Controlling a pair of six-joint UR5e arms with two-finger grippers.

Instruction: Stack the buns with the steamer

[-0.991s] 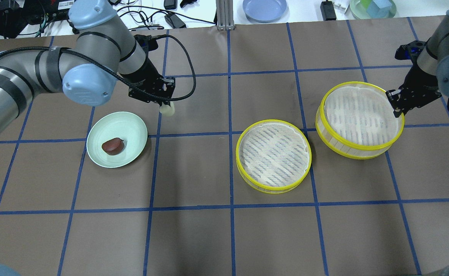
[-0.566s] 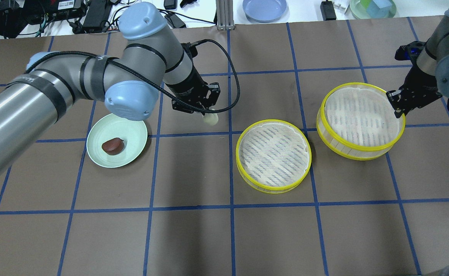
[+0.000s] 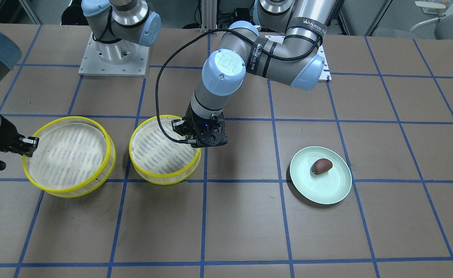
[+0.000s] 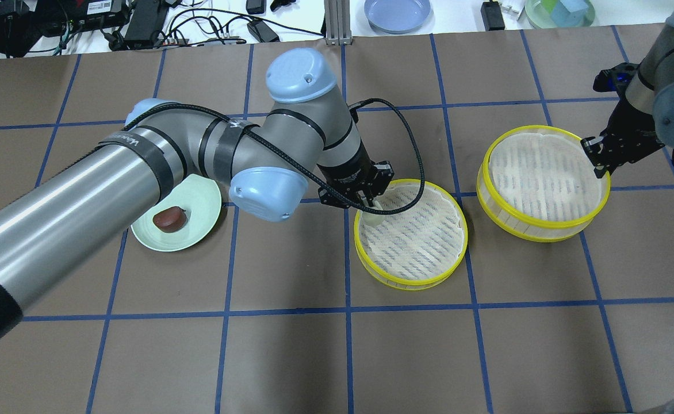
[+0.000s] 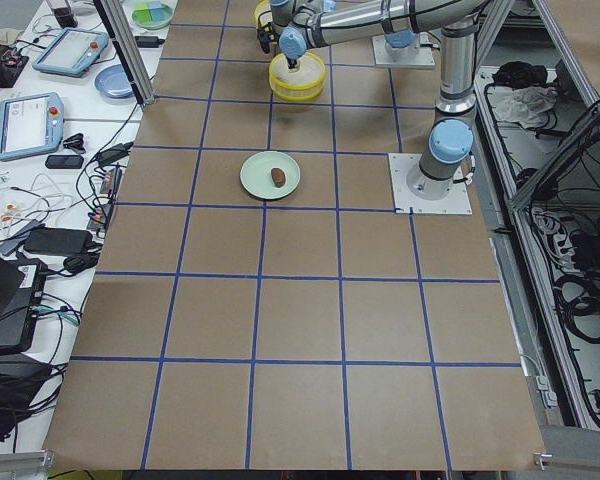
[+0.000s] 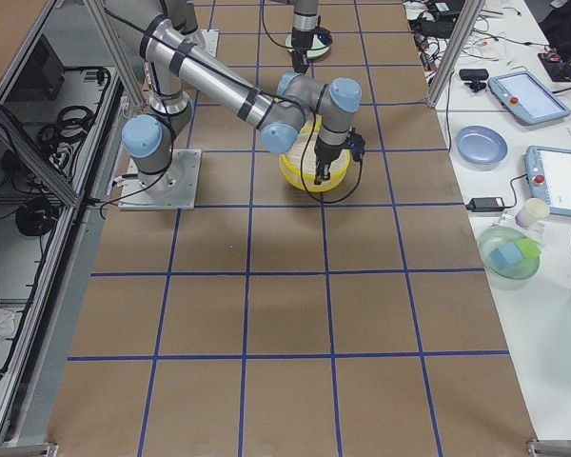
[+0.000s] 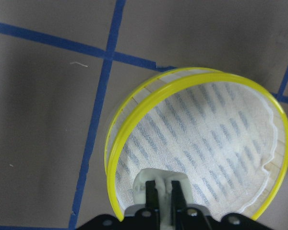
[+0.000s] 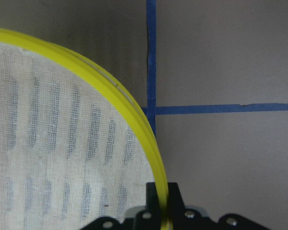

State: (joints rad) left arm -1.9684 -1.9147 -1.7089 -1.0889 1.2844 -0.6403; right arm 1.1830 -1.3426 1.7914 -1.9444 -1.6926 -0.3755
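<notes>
Bending over the shallow steamer (image 4: 423, 247), left tool (image 4: 371, 211) clamps the cream bun (image 4: 373, 219); right tool (image 4: 599, 167) pinches the taller steamer's rim (image 4: 544, 225).

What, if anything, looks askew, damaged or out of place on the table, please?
Nothing is spilled or broken. Only the cloth liner of the middle steamer, where the left gripper holds the pale bun, looks slightly rumpled along one edge. The right gripper clamps the other steamer's rim.
</notes>
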